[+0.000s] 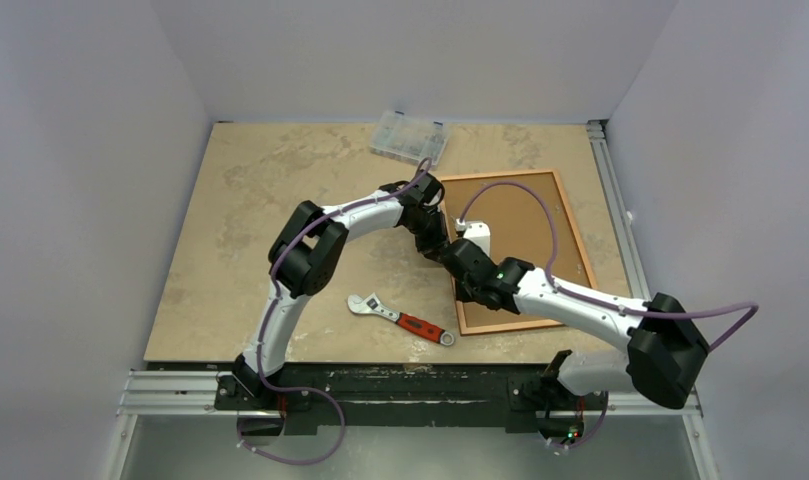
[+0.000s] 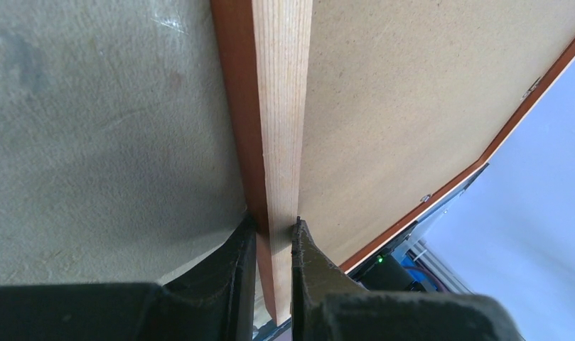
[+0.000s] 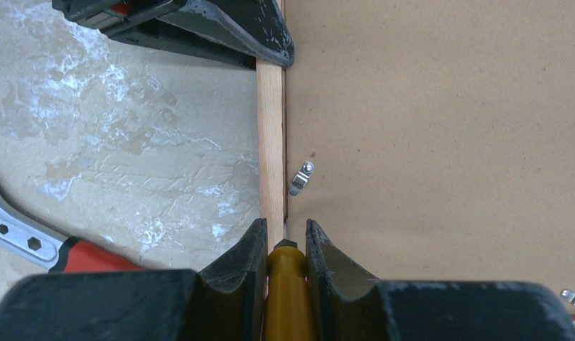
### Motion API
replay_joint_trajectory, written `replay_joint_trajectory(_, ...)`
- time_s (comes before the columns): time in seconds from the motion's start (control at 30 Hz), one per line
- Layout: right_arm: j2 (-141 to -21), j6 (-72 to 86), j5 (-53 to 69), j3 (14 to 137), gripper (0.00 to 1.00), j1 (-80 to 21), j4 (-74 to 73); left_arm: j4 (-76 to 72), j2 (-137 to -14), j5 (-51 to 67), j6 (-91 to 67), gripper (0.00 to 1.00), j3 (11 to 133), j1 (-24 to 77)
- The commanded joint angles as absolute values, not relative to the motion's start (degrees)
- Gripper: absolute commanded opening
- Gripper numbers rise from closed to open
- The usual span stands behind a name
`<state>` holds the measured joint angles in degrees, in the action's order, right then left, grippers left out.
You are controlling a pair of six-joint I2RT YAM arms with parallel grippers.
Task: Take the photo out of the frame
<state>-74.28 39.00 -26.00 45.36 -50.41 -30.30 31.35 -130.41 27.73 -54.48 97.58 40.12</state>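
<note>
The frame (image 1: 500, 176) lies face down at 3 o'clock, photo hidden under its backing board (image 3: 448, 142); the left gripper (image 2: 273, 231) clamps its 9 o'clock rail, the right gripper (image 3: 284, 238) pinches a yellow tool (image 3: 288, 298) whose tip could skid off the clip (image 3: 301, 179) and gouge the board.

No legible text or labels anywhere

Bright, even light from above. Top view sharp, faint soft shadows on the table (image 1: 230, 200). Both wrist views blur along the bottom edge; the left wrist view washes out white at lower right.
</note>
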Motion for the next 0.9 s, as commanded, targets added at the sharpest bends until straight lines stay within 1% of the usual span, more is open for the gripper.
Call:
replay_joint_trajectory(0.0, -73.5, 40.6, -27.5, 46.8, 0.0, -51.1, -37.4, 28.0, -134.3, 24.6, -54.6, 0.0, 96.0, 40.0)
replay_joint_trajectory(0.1, -71.5, 40.4, -26.6, 48.1, 0.0, -51.2, -36.2, 28.0, -134.3, 24.7, -54.6, 0.0, 96.0, 40.0)
replay_joint_trajectory(0.23, -70.1, 38.9, -29.6, 51.3, 0.0, -50.8, -34.3, 28.0, -134.1, 24.8, -54.7, 0.0, 95.7, 40.0)
replay_joint_trajectory(0.4, -74.4, 36.5, -31.1, 56.4, 0.0, -49.7, -34.8, 27.9, -133.7, 24.7, -54.6, 0.0, 95.6, 40.0)
replay_joint_trajectory(0.7, -80.9, 33.3, -32.1, 58.4, 0.0, -46.1, -33.6, 28.0, -133.3, 24.8, -54.6, 0.0, 95.4, 40.0)
replay_joint_trajectory(0.87, -82.0, 31.9, -30.9, 57.2, 0.0, -45.4, -31.2, 28.0, -133.3, 24.8, -54.5, 0.0, 95.4, 40.0)
